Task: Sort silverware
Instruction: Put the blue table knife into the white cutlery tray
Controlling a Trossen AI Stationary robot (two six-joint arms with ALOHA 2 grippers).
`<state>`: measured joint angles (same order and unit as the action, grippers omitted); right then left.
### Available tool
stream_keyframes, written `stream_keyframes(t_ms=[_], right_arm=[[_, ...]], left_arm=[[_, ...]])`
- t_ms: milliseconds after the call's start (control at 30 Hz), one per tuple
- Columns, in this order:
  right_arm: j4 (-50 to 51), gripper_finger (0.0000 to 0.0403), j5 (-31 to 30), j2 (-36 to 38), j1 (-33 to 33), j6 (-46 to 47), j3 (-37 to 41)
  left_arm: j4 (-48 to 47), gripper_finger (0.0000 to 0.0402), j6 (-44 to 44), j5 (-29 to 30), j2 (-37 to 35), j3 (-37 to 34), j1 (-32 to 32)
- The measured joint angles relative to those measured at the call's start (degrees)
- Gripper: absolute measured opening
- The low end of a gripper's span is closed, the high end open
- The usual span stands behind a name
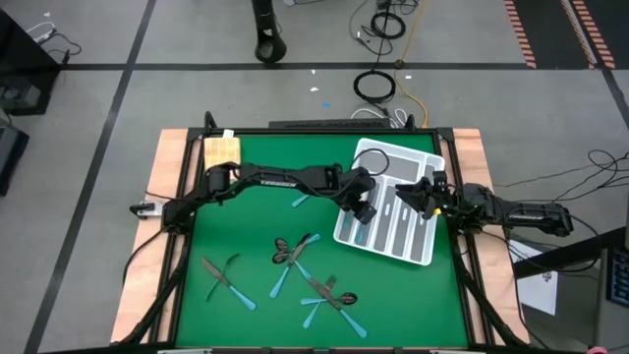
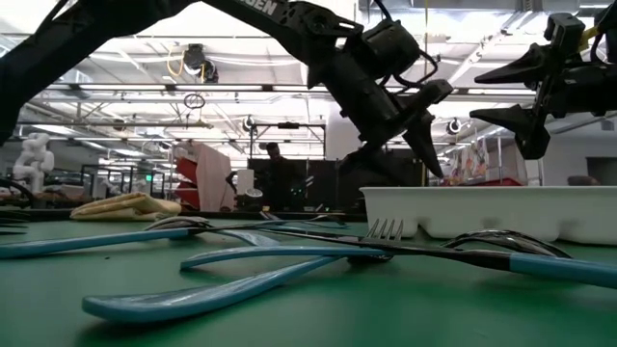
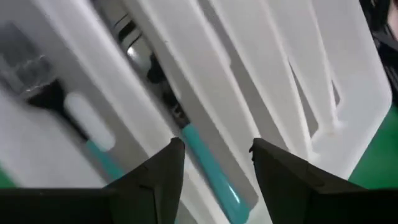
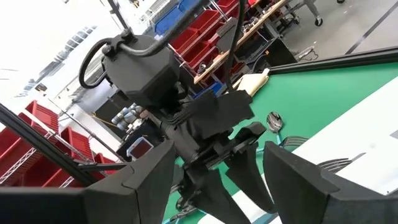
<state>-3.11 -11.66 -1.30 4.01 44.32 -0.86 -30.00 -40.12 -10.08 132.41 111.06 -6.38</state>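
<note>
A white divided tray (image 1: pixel 418 246) sits at the green mat's right side with several blue-handled silverware pieces in its slots. My left gripper (image 3: pixel 217 146) hangs open over the tray's near-left part (image 1: pixel 362 208). Below it a blue-handled piece (image 3: pixel 208 165) lies along a slot, and another (image 3: pixel 93 146) lies in the neighbouring slot. More silverware lies loose on the mat: a crossed pair (image 1: pixel 224 280), a cluster (image 1: pixel 293 253), a group (image 1: pixel 329 293) and another pair (image 1: pixel 301 200). My right gripper (image 4: pixel 217 152) waits open at the tray's right edge (image 1: pixel 425 193).
A tan cloth (image 1: pixel 222 149) rests at the mat's far left corner. In the low view, forks and spoons (image 2: pixel 289 253) lie across the mat in front of the tray wall (image 2: pixel 482 207). A black frame (image 1: pixel 324 130) edges the mat.
</note>
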Motion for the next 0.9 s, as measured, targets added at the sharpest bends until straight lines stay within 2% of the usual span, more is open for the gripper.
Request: stream_keyframes(t_ms=[100, 200, 267, 333, 433, 700, 900], right_arm=[[0.02, 0.0231, 0.0, 0.0, 0.0, -0.14, 0.0], [0.08, 0.0231, 0.01, -0.01, 0.01, -0.25, 0.0], [0.16, 0.0231, 0.01, 0.0, 0.02, -0.26, -0.01], [0.24, 0.0231, 0.0, -0.02, 0.0, -0.24, -0.02], [0.28, 0.0231, 0.0, -0.02, 0.0, -0.42, -0.04], [0.31, 0.0231, -0.02, -0.01, 0.01, -0.62, -0.04], [0.33, 0.0231, 0.14, -0.02, 0.0, -0.58, -0.04]], left_arm=[[-2.99, 0.0191, 2.0, 2.85, -3.53, 0.45, -0.42], [-11.23, 0.0188, 11.04, 13.46, -7.76, 1.76, -0.52], [-18.98, 0.0187, 12.63, 21.84, -9.6, 1.76, -0.57], [-26.76, 0.0187, 12.48, 24.9, -10.15, 1.71, -1.21], [-34.77, 0.0187, 15.11, 25.3, -9.99, 0.51, -2.0], [-31.16, 0.0187, 16.97, 24.68, -9.72, -8.46, -2.45], [-33.37, 0.0187, 13.56, 21.68, -11.65, -9.63, -0.91]])
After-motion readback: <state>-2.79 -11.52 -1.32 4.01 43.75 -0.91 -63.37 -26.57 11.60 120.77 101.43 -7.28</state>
